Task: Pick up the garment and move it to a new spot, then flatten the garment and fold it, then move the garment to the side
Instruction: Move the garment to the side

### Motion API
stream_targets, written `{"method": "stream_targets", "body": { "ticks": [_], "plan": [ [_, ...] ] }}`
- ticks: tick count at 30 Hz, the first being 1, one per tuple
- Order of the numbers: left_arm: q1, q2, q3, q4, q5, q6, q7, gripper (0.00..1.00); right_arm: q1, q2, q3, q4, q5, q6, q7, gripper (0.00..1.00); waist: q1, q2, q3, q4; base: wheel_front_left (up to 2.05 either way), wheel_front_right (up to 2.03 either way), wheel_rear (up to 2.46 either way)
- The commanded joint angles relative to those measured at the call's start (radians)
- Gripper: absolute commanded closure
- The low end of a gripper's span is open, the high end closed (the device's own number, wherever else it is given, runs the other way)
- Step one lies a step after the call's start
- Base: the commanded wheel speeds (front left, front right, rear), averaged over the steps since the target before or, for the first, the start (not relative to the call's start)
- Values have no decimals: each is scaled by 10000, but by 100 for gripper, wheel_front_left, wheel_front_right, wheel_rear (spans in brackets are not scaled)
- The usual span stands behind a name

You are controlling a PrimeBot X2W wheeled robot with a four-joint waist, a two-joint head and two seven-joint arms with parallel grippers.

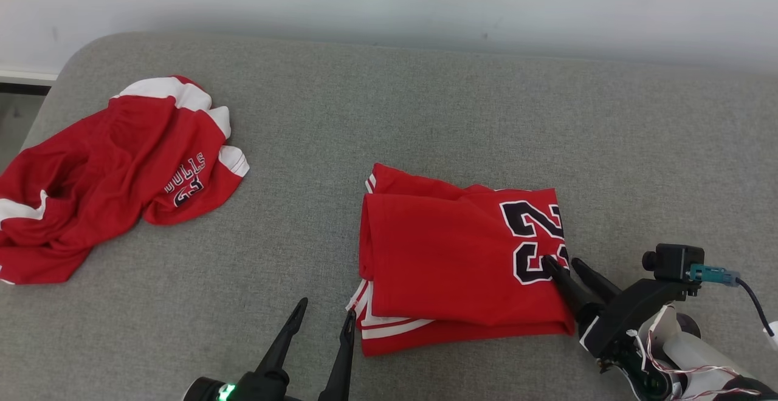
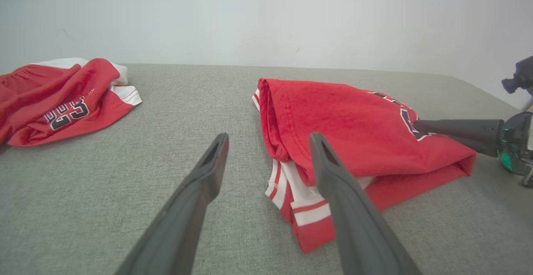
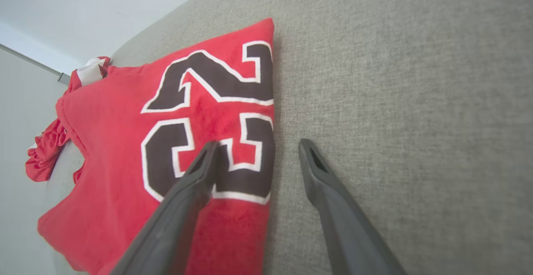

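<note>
I judge jersey folded; side move remains. My left pincer spread beside it; right pincer spread astride its edge.

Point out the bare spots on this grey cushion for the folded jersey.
Bare: the wide strip between the folded jersey and the wall, the gap between it and the crumpled jersey, and the cushion beyond the right claw. Crowded: the near edge, by the left claw.

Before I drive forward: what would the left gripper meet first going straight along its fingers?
The left gripper would probably catch the striped near-left corner of the folded red jersey first; beside that, bare grey cushion. Depth is unclear.
</note>
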Motion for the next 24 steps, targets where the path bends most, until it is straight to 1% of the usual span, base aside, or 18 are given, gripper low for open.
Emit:
{"method": "stream_targets", "body": {
  "ticks": [1, 2, 3, 4, 6, 7, 12, 16, 19, 24],
  "plan": [
    [-116, -10, -18, 23, -31, 25, -24, 0, 24, 22, 155, 129, 82, -25, 27, 18, -1, 0, 17, 15, 0, 0, 0],
    [-137, -10, -38, 28, -18, 11, -24, 0, -1, 28, 253, 150, 146, -25, 34, 28, -1, 0, 33, 39, 0, 0, 0],
    [-156, -8, -56, 35, -8, -3, -24, 0, -37, 14, 356, 170, 157, -25, 21, 48, -1, 0, 50, 68, 0, 0, 0],
    [-167, -8, -62, 48, 11, -17, -24, 0, -75, 9, 434, 205, 213, -25, -14, 55, -1, 0, 63, 92, 0, 0, 0],
    [-167, -10, -70, 65, 48, -45, -24, 0, -134, -24, 588, 270, 303, -25, -57, 88, -1, 0, 82, 145, 0, 0, 0],
    [-151, -8, -62, 74, 64, -51, -24, 0, -155, -43, 659, 294, 366, -25, -110, 100, -1, 0, 86, 172, 0, 0, 0],
    [-43, -10, 24, 63, 85, -69, -24, 0, -310, -242, 906, 303, 543, -25, -484, 100, -1, 0, 70, 221, 0, 0, 0],
    [49, -10, 87, 28, 132, -45, -24, 0, -443, -542, 1106, 237, 454, -25, -963, 100, -1, 0, 29, 83, 0, 0, 0],
    [59, -10, 144, -2, 141, -63, -24, 0, -548, -703, 1235, 323, 330, -25, -1303, 100, -1, 0, 12, -139, 0, 0, 0],
    [35, -5, 276, -43, 291, -121, -24, 0, -615, -809, 1410, 402, 206, -25, -1654, 100, -1, 0, 48, -731, 0, 0, 0]
  ]
}}
